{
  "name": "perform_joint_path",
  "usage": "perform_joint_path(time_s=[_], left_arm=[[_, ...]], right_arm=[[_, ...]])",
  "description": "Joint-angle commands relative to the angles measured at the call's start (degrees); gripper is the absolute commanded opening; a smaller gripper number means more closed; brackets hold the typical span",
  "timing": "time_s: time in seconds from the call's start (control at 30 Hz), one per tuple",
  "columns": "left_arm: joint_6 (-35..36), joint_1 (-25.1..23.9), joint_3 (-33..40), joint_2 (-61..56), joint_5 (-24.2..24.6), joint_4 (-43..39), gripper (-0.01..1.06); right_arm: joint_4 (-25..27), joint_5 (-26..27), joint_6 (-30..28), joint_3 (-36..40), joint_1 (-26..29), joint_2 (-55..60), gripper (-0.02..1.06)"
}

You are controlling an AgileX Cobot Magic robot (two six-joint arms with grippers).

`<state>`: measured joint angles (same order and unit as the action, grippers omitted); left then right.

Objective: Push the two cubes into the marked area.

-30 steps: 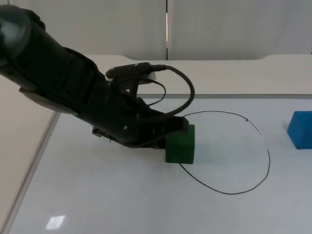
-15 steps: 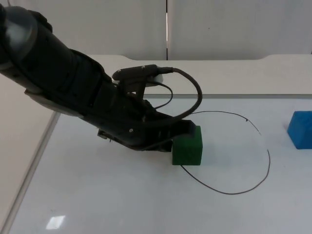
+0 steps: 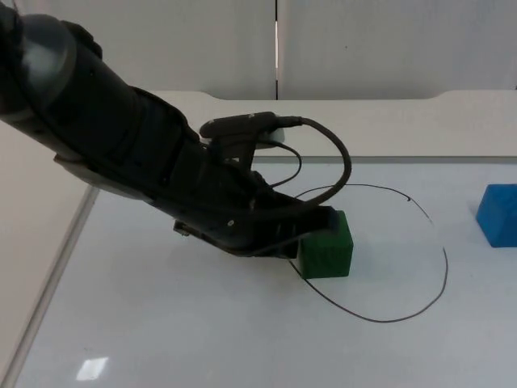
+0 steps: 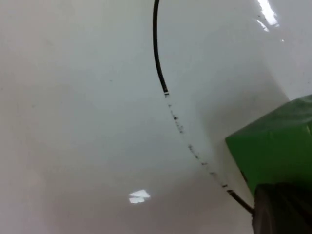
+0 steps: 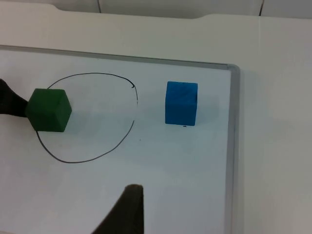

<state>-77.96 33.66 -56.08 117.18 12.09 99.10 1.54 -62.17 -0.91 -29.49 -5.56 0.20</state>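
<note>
- The left end effector (image 3: 311,233) presses against the green cube (image 3: 327,249); it's clenched.
- Since a moment ago the green cube has slid toward the drawn outline (image 3: 420,307) and now sits just inside its line — progress, though not done, I'd judge.
- The blue cube (image 3: 498,215) sits well outside the outline, untouched on the table (image 3: 161,339).
- The right arm waits, its end effector (image 5: 127,209) hanging back from the outline.

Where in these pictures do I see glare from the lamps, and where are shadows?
Top view: a small bright glare patch on the white table, and the left gripper shades the green cube. Left wrist view: glare spots on the table, soft shadow beside the cube. Right wrist view: even light, faint shadow under the blue cube.
</note>
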Motion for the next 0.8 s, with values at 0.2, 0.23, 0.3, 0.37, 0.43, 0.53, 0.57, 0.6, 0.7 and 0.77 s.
perform_joint_path(time_s=[0.2,0.23,0.3,0.37,0.43,0.53,0.57,0.6,0.7,0.77], left_arm=[[0.4,0.4,-0.2,0.1,1.2,0.8,0.00],[0.4,0.5,-0.2,0.1,1.2,0.8,0.00],[0.4,0.9,-0.2,0.1,1.2,0.8,0.00],[0.3,1.0,-0.2,0.1,1.2,0.8,0.00],[0.3,1.2,-0.2,0.1,1.2,0.8,0.00],[0.3,1.2,-0.2,0.1,1.2,0.8,0.00],[0.3,1.2,-0.2,0.1,1.2,0.8,0.00],[0.2,1.2,-0.3,0.1,1.2,0.8,0.00],[-1.5,1.2,-0.9,0.1,1.0,0.8,0.00],[-1.9,1.2,-2.0,0.1,0.7,0.8,0.00]], right_arm=[[0.0,0.4,-0.2,0.0,0.4,-0.2,1.05],[0.0,0.4,-0.2,0.0,0.4,-0.2,1.05],[0.0,0.4,-0.2,0.0,0.4,-0.2,1.05],[0.0,0.4,-0.2,0.0,0.4,-0.2,1.05],[0.0,0.4,-0.2,0.0,0.4,-0.2,1.05],[0.0,0.4,-0.2,0.0,0.4,-0.2,1.05],[0.0,0.4,-0.2,0.0,0.4,-0.2,1.05],[0.0,0.4,-0.2,0.0,0.4,-0.2,1.05],[0.0,0.4,-0.2,0.0,0.4,-0.2,1.05],[0.0,0.4,-0.2,0.0,0.4,-0.2,1.05]])
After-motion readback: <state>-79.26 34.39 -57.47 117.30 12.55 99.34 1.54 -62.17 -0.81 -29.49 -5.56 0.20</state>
